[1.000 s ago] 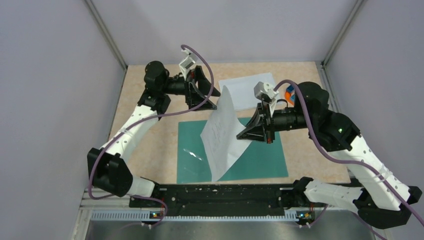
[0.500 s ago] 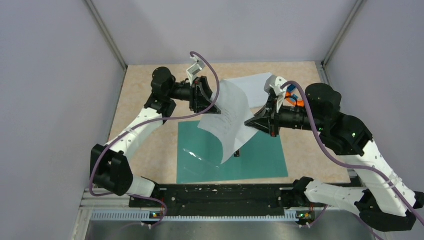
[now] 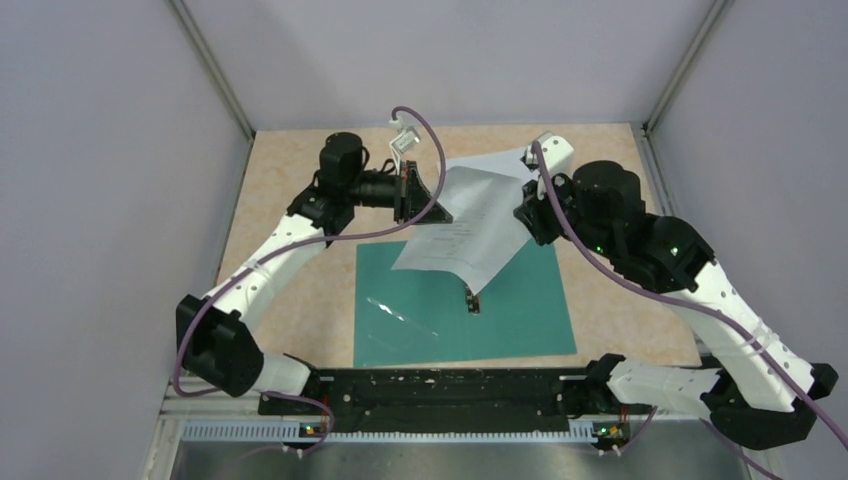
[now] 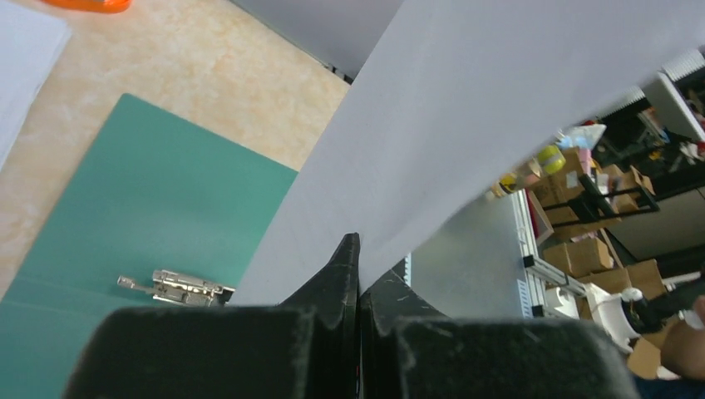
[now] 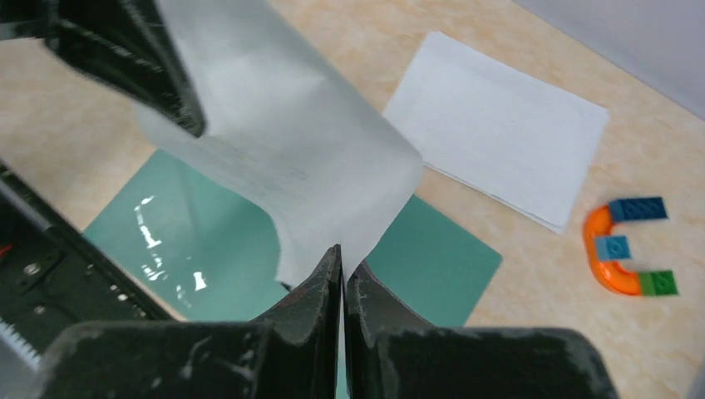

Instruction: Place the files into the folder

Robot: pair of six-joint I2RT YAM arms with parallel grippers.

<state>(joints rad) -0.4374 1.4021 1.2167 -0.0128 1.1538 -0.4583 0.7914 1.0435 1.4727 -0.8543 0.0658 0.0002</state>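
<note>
1. Top view:
   - The left gripper (image 3: 440, 213) has its fingers together on the left edge of the printed sheet (image 3: 470, 230).
   - The right gripper (image 3: 523, 213) meets the sheet's right edge. Its wrist hides the fingers here, so this view does not show how they stand.
   - The sheet hangs between the two arms, clear of the table (image 3: 290, 200), and sags over the far half of the folder (image 3: 400, 310).
   - The folder lies flat on the table. Its clip (image 3: 472, 300) shows near the middle, just below the sheet's lowest edge.

2. Left wrist:
   - The two fingers are pressed together, and the sheet's edge is pinched between their tips. The paper rises away from them and fills much of the view.
   - This view shows the clip close up, as a small metal piece lying on the green folder.
   - An edge of the second sheet (image 4: 21, 66) shows at the left.
   - A sliver of the orange toy (image 4: 83, 3) sits at the top edge.

3. Right wrist:
   - The fingers are just starting to part at the side edge of the printed sheet. The sheet curls up and across to the left gripper at the upper left.
   - Only this view shows the whole second sheet. It lies flat on the table beyond the folder and touches neither gripper.
   - The whole horseshoe toy shows here too, near that sheet's right side but apart from it.
   - The folder lies under the curled sheet.
</note>
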